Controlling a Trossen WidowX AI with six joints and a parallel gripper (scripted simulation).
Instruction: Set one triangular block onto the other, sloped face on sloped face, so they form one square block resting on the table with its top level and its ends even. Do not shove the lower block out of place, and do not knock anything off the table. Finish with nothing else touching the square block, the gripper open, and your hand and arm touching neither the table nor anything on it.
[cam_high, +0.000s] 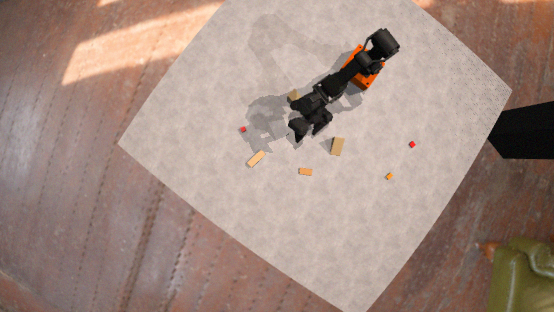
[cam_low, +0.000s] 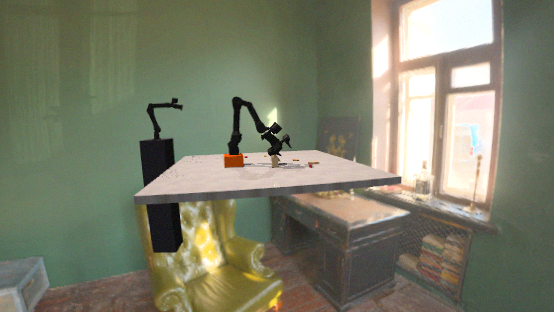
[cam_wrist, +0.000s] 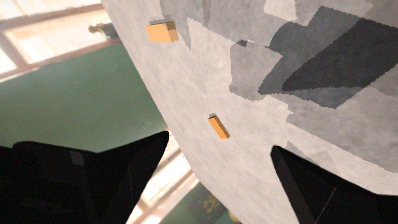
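- One arm, orange base (cam_high: 364, 75) bolted near the far edge of the table (cam_high: 210, 60) as seen from above; black links reaching inward toward the middle.
- One gripper (cam_high: 306, 126), fingers spread wide with nothing between them; hanging above the surface, touching neither block nor table in the exterior view.
- Tan blocks counted from above: four larger pieces and one tiny orange cube (cam_high: 389, 176).
- First tan block (cam_high: 293, 94) just beside the wrist, partly hidden by the arm; seen standing upright from the exterior view (cam_low: 274, 160); cannot tell its exact shape.
- Second tan block (cam_high: 337, 146) near the gripper, on the side toward the near edge; lying apart from the first, not stacked.
- Long tan bar (cam_high: 255, 158) and short orange-tan bar (cam_high: 305, 171) lying farther toward the near edge, well apart from each other.
- Two small red cubes: one (cam_high: 243, 129) toward the left corner, one (cam_high: 412, 144) toward the right corner.
- From the wrist, two orange-tan pieces visible between the dark fingers: one (cam_wrist: 218, 126) near, one (cam_wrist: 162, 31) farther by the edge.
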